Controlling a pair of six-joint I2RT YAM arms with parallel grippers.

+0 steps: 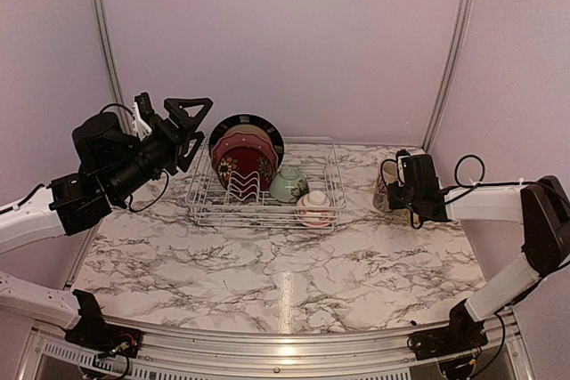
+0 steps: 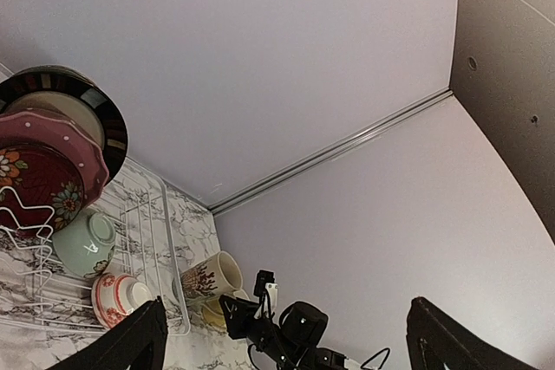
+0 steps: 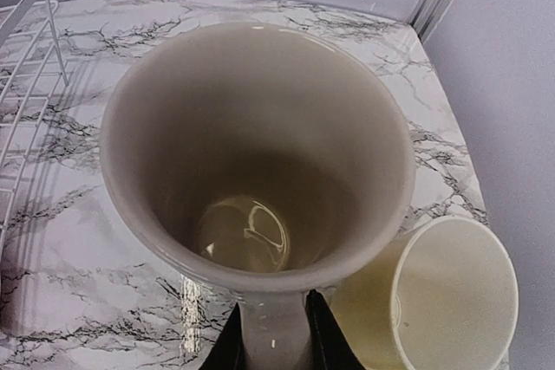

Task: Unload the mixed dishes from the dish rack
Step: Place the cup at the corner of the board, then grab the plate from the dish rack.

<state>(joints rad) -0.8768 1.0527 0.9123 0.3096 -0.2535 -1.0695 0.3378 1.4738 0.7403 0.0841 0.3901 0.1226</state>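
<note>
Mug set-down: right fingers [image 3: 323, 335] clamp cream mug [image 3: 260, 153] handle, right of dish rack [image 1: 258, 211]; release next. Left fingers [image 2: 130, 344] apart.

Your white wire rack [image 1: 207, 202] holds upright plates [image 1: 242, 159], green bowl [image 1: 288, 184], red-white bowl [image 1: 313, 208]; cream mug [image 3: 260, 153] and yellow mug [image 3: 451, 301] sit outside, right.

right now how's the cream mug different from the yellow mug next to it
The cream mug has its handle pinched in the right claw; the yellow mug is not held. The cream mug carries a dark flower print on its side; what shows of the yellow mug is plain. Inside, the cream mug is greyish, the yellow mug pale yellow. Both sit side by side outside the dish rack, to its right.
</note>
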